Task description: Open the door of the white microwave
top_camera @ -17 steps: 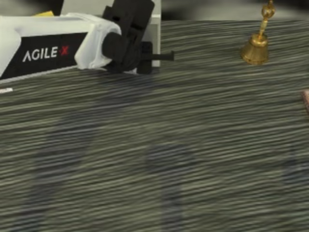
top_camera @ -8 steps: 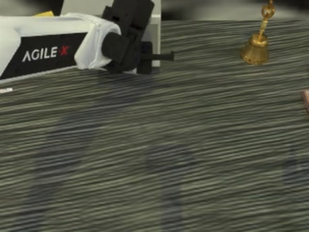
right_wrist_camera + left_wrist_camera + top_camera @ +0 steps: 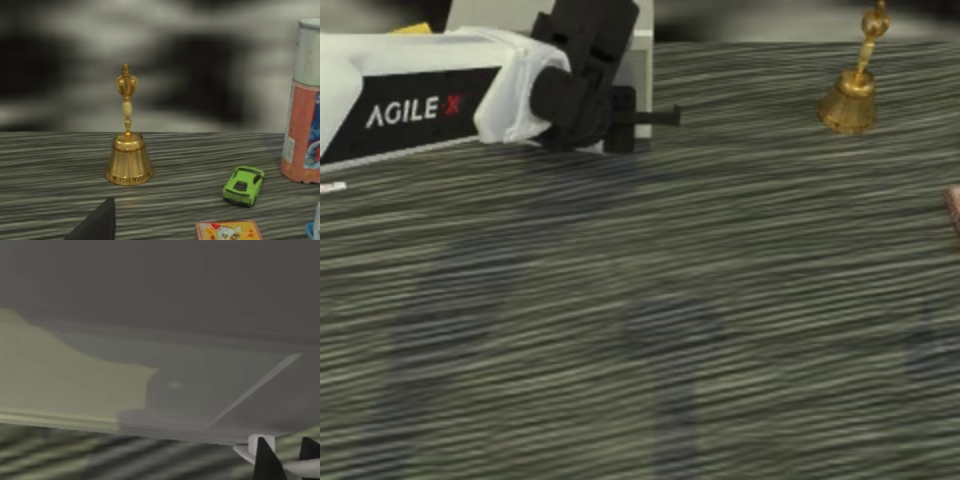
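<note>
The white microwave stands at the table's far edge, left of centre, largely hidden under my left arm. In the left wrist view its door fills most of the picture with its grey window. The white handle runs along the door's edge. My left gripper is at that handle, with its two dark fingertips close together on either side of the white strip, shut on it. Of my right gripper only one dark fingertip shows, low over the table near the bell.
A gold bell stands at the far right. Near it are a green toy car, a tall can and a flat card. A yellow cube peeks out behind the left arm.
The left arm has edged very slightly to the left. Nothing else differs.
</note>
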Tool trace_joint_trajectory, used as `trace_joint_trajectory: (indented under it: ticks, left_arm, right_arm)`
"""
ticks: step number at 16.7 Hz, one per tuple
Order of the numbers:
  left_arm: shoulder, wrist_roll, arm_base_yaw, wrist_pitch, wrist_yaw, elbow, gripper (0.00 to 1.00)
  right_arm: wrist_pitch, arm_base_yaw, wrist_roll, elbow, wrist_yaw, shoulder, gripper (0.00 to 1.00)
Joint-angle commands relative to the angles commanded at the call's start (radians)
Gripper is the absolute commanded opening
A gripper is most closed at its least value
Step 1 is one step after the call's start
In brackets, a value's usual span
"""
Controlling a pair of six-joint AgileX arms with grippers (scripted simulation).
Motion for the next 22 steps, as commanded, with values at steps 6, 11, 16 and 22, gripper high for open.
trace_joint_trajectory:
  ticks: [6,11,16,22]
  left_arm:
    - [-0.017,0.021,0.001,0.015,0.022,-0.026,0.0]
    - [-0.038,0.052,0.011,0.033,0.041,-0.059,0.0]
    - [-0.038,0.052,0.011,0.033,0.041,-0.059,0.0]
    - [-0.038,0.052,0.011,0.033,0.041,-0.059,0.0]
  right_arm:
    - [0.0,0.0,0.0,0.0,0.0,0.0,1.0]
    - [0.0,0.0,0.0,0.0,0.0,0.0,1.0]
    - [0.0,0.0,0.0,0.0,0.0,0.0,1.0]
    - [0.0,0.0,0.0,0.0,0.0,0.0,1.0]
